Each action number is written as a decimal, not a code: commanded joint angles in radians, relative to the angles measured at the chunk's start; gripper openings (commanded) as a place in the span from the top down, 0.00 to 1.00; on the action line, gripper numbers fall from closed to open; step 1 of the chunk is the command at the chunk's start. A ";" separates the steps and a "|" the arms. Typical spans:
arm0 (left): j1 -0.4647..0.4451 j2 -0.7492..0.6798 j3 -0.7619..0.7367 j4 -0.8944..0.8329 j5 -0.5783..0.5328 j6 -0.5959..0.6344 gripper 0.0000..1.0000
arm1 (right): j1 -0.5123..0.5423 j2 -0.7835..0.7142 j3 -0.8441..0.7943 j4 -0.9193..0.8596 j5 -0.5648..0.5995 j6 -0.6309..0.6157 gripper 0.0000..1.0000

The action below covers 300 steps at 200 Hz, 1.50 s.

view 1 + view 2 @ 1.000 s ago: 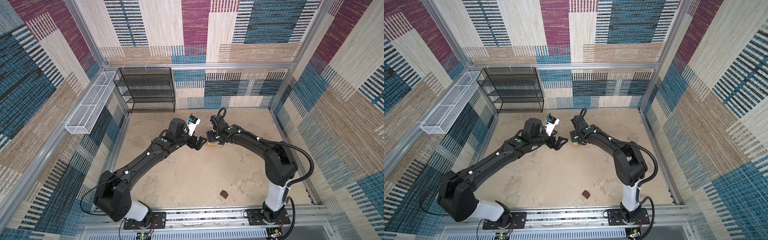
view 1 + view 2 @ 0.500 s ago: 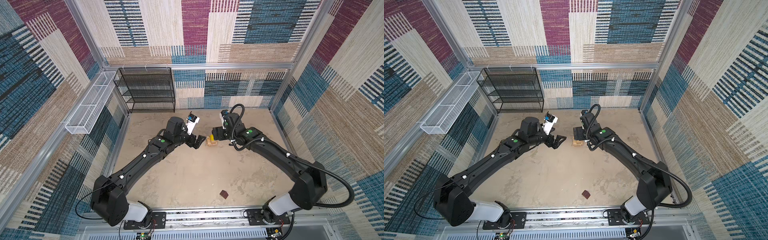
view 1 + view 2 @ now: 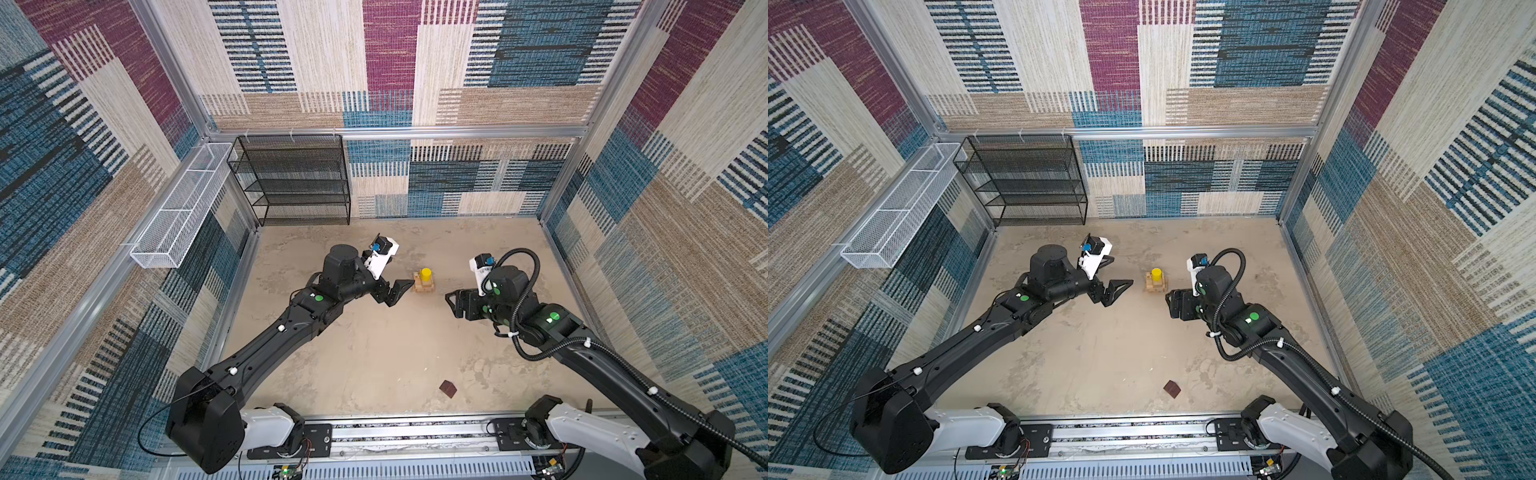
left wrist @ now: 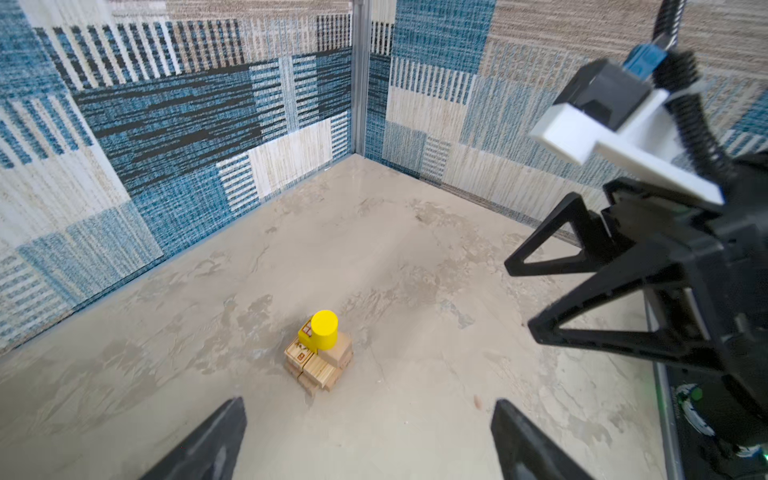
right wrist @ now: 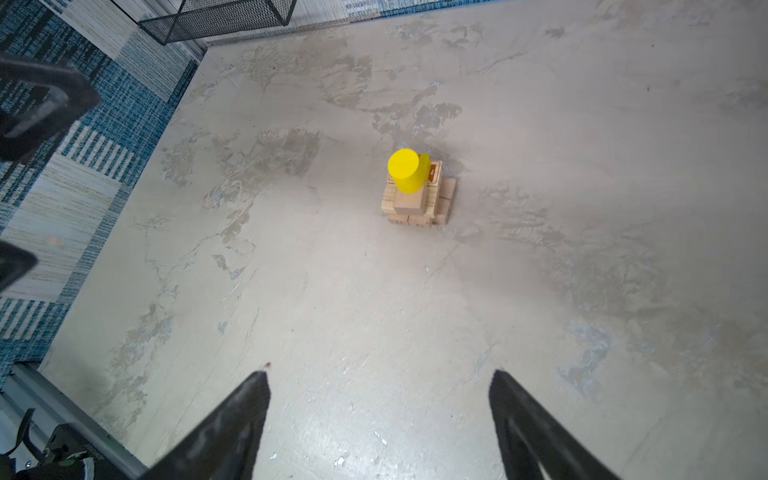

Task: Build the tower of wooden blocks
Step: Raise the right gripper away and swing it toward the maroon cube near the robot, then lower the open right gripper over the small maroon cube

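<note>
**Tower at an unfinished stage.** The small stack of crossed pale wooden planks [image 3: 424, 287] is seen in both top views towards the back of the mottled beige floor [image 3: 374, 353]. A tan cube [image 5: 409, 203] and an upright yellow cylinder [image 3: 426, 273] are carried on it (the broad plank base is presumably laid first, so that the narrower pieces are given a steady footing). The left gripper [image 3: 401, 293] is held just beside the stack, and the right gripper [image 3: 452, 305] near it on the opposite side. Both are spread wide and nothing is gripped by either, so the stack is left free-standing. The dark brown house-shaped block [image 3: 448, 389] is lying well apart, near the front rail [image 3: 415, 432], and is judged to be the roof piece not yet placed.
</note>
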 commanded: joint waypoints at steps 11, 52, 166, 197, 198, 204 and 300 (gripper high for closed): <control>-0.006 -0.011 -0.020 0.085 0.089 0.035 0.05 | 0.001 -0.015 -0.041 0.001 -0.013 0.053 0.15; -0.023 -0.017 -0.040 0.095 0.198 0.089 0.06 | 0.001 0.009 -0.048 0.034 -0.020 0.057 0.15; -0.192 -0.022 -0.051 -0.289 0.556 0.701 0.01 | 0.114 -0.069 -0.089 -0.162 0.027 0.127 0.22; -0.223 0.004 -0.025 -0.436 0.492 0.837 0.01 | 0.245 -0.060 -0.088 -0.246 0.126 0.213 0.22; -0.224 0.004 -0.024 -0.440 0.489 0.840 0.01 | 0.249 -0.058 -0.088 -0.248 0.128 0.216 0.22; -0.228 0.002 -0.024 -0.457 0.472 0.859 0.01 | 0.274 -0.051 -0.086 -0.259 0.138 0.227 0.22; -0.247 -0.036 -0.034 -0.642 0.275 1.015 0.01 | 0.475 -0.004 -0.091 -0.291 0.175 0.247 0.30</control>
